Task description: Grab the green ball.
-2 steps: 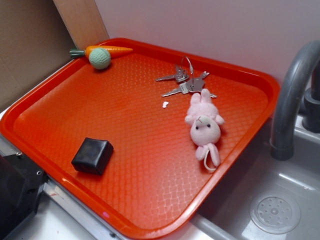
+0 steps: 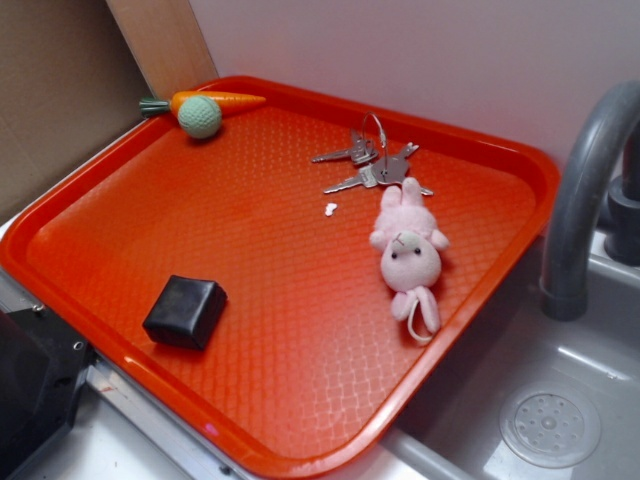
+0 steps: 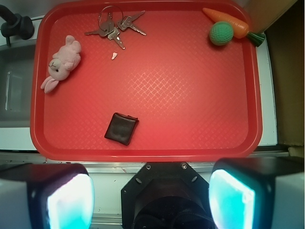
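Note:
The green ball (image 2: 200, 117) (image 3: 221, 34) is small, pale mint and dimpled. It rests in a far corner of the red tray (image 2: 120, 180) (image 3: 143, 153), touching an orange toy carrot (image 2: 215, 100) (image 3: 228, 21). In the wrist view my gripper (image 3: 150, 198) hangs high above the tray's near edge, far from the ball. Its two pads (image 3: 69, 202) stand wide apart with nothing between them, so it is open. The exterior view does not show the gripper.
On the tray lie a pink plush bunny (image 2: 408, 255) (image 3: 61, 64), a bunch of keys (image 2: 370, 165) (image 3: 114, 26), a black square pouch (image 2: 185, 311) (image 3: 121, 128) and a small white scrap (image 2: 330, 209). A grey faucet (image 2: 585, 190) and sink (image 2: 550, 400) stand beside the tray.

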{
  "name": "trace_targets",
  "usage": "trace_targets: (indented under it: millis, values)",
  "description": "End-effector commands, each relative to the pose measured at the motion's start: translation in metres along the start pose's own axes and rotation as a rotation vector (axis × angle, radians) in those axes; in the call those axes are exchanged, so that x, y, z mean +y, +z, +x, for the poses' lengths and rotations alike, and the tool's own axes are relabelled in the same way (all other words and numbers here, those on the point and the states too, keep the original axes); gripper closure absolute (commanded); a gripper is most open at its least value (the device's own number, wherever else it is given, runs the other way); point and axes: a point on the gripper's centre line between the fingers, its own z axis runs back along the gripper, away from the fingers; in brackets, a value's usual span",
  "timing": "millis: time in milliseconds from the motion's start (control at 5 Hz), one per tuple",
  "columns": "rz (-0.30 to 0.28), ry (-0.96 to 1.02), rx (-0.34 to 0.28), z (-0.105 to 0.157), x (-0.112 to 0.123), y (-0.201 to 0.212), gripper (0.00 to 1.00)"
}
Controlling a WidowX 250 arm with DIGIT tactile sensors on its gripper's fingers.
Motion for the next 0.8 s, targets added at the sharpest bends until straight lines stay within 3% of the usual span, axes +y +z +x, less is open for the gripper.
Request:
trace_targets:
  millis: [0,200,400,600]
  values:
    - [0.028,0.489,-0.217,0.094,0.049,-0.086,0.0]
    - [0.084,0.643,-0.265,0.136,0.092,-0.132,0.0]
    - [0.132,0.569,-0.228,0.181,0.119,-0.169,0.0]
    - [0.19,0.588,-0.189,0.184,0.144,-0.196,0.0]
